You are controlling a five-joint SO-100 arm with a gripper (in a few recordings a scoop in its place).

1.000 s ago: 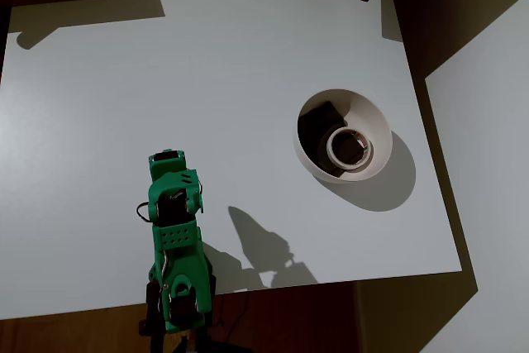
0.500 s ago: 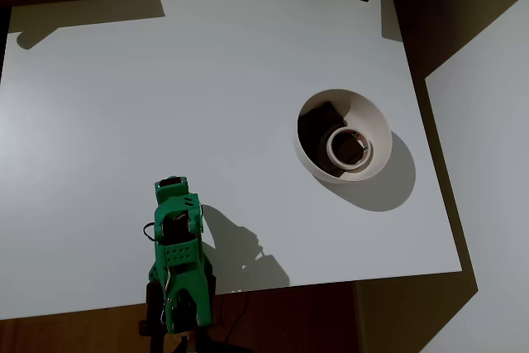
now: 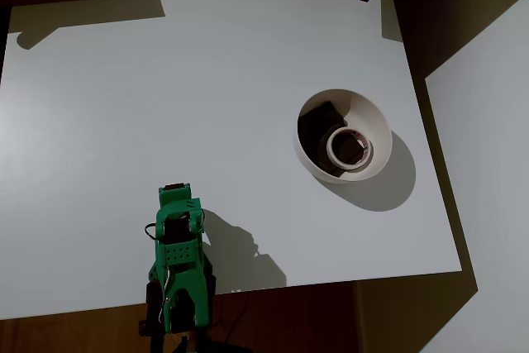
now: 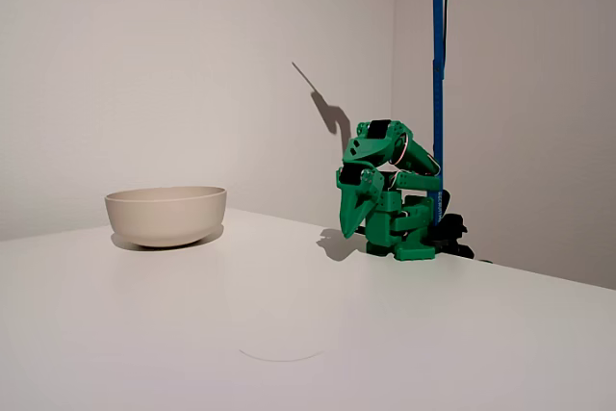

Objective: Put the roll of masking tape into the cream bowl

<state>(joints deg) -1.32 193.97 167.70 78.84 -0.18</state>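
White tabletop [image 3: 207,80] fills the overhead view, with dark floor around its edges and long shadows across the top left corner. Near the right side sits the bowl [image 3: 372,117], and the tape [image 3: 348,147] lies flat inside it on the bottom, next to a dark brown block [image 3: 318,121] that leans against the inner wall. By the look of it the task is done: the roll is in the bowl and nothing is carrying it. At the lower left edge the green arm [image 3: 178,266] is folded over its base, well apart from the bowl, with the gripper [image 3: 172,196] pointing up the picture. From above I cannot tell whether its fingers are apart or together.

Seen from the side in the fixed view, plain pale walls stand behind the table [image 4: 289,334]. The bowl [image 4: 166,215] rests upright at the left, its contents hidden by the rim. The arm [image 4: 395,199] is tucked down at the right before a blue pole [image 4: 438,64], and the gripper [image 4: 352,214] hangs nose-down just above the surface. Its fingers appear drawn together into one taper, holding nothing.

Little seems at risk from here. A downward drift could press the fingertip into the table, and a careless sweep toward the bowl could shove or tip it and spill the roll.
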